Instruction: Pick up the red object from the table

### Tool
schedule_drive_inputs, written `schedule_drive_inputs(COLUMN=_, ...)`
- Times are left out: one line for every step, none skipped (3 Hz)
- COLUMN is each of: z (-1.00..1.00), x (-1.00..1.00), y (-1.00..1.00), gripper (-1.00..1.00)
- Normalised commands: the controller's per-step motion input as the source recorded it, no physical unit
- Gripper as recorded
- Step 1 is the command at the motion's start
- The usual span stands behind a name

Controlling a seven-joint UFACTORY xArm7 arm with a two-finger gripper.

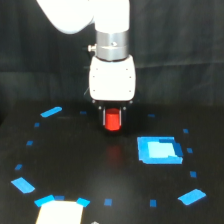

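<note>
Exterior view: the arm (85,15) comes down from 12 o'clock, smooth glossy white, ending in a brushed metal wrist ring (111,46) and a boxy white housing (112,77) with rounded corners. Under the housing the gripper (112,119) shows dark fingers narrowed against both sides of the red object (112,120), a stubby matte red-orange cylinder with a darker band near its top. It sits between the fingers just below the housing, about the frame's centre, and a faint red glow lies on the table (75,165) beneath it; whether it touches the surface cannot be told. The table is flat matte black. A bright blue rectangle (159,150) with a paler middle lies at 4 o'clock from the red object, well apart. Small blue tape marks ring the scene: a slanted strip (51,112) at 9 o'clock, another at 8 o'clock, another at 5 o'clock. A pale white block (59,212) edged with blue sits at 7 o'clock by the bottom edge. A dark curtain (190,50) with soft vertical folds hangs behind
</note>
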Motion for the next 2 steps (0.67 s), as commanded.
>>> schedule_drive_inputs(z=1.0, x=0.76, y=0.42, gripper=0.32)
schedule_drive_inputs(z=1.0, x=-0.59, y=-0.36, gripper=-0.83)
